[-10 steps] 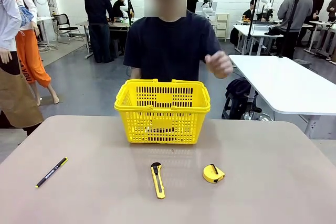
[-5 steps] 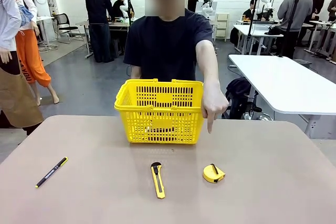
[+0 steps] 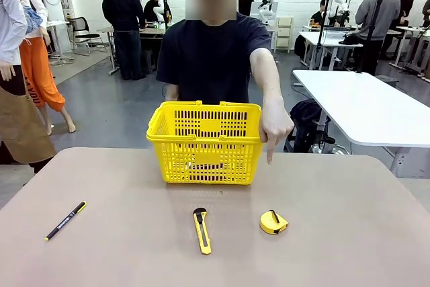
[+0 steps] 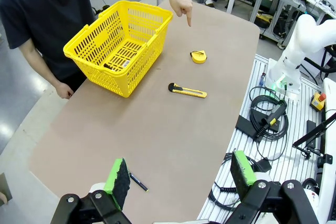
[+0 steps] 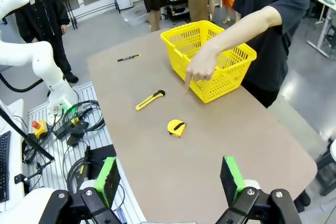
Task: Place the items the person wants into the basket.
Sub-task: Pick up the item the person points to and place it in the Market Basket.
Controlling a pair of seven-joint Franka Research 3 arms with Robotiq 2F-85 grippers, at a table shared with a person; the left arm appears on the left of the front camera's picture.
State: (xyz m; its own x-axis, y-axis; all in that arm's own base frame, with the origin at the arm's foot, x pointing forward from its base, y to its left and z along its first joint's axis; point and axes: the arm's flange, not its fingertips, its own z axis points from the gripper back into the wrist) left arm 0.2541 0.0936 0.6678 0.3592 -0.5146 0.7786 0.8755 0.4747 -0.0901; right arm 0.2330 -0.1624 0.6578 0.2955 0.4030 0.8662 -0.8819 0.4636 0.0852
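Observation:
The yellow basket (image 3: 205, 140) stands at the table's far middle, in front of the person (image 3: 215, 58). The person's hand (image 3: 274, 129) reaches past the basket's right side, forefinger pointing down towards the small yellow tape measure (image 3: 273, 222), which lies on the table right of centre. In the wrist views the tape measure (image 4: 198, 56) (image 5: 176, 127) lies apart from the basket (image 4: 121, 45) (image 5: 210, 56). My left gripper (image 4: 180, 174) and right gripper (image 5: 169, 178) both hang high above the table, open, with nothing between their green pads.
A yellow utility knife (image 3: 201, 230) lies left of the tape measure. A slim black pen (image 3: 65, 220) lies at the near left. Something small and dark (image 4: 107, 66) lies on the basket's floor. Other people and tables stand behind.
The person's hand went from raised at chest height to stretched out over the table, finger pointing down at the tape measure. Nothing on the table moved.

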